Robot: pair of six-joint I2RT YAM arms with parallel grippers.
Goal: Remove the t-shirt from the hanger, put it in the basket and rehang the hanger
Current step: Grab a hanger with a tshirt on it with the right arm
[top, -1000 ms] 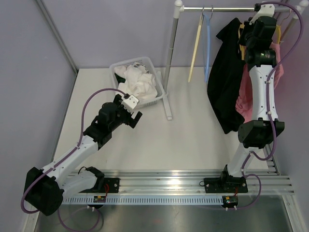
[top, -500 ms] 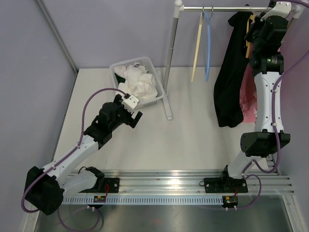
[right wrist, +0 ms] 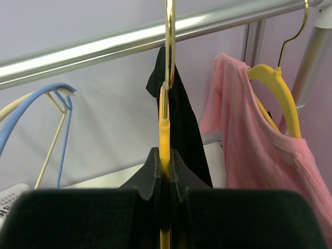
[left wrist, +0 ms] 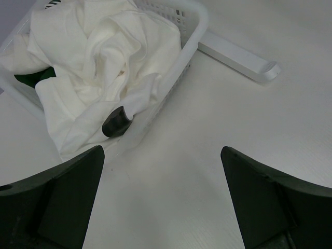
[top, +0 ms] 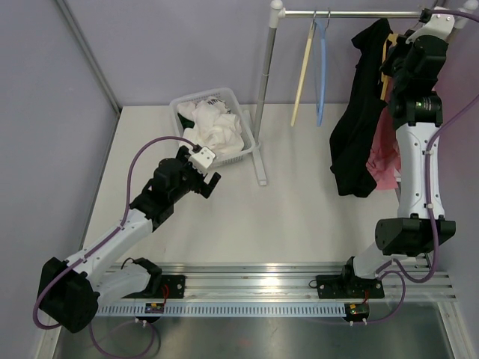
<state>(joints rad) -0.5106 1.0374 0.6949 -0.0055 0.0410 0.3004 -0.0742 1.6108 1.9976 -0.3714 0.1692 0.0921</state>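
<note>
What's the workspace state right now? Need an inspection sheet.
Surface: white table, bare in the middle.
Job's things: black t-shirt draped on yellow hanger, held off rail.
Clutter: basket of white laundry; empty blue hanger and cream hanger; pink shirt on its own hanger.
Grippers: left gripper open, empty, beside the basket; right gripper shut on the yellow hanger's neck.
Cables: purple cables loop along both arms, no snag seen.
Surroundings: lilac walls.
</note>
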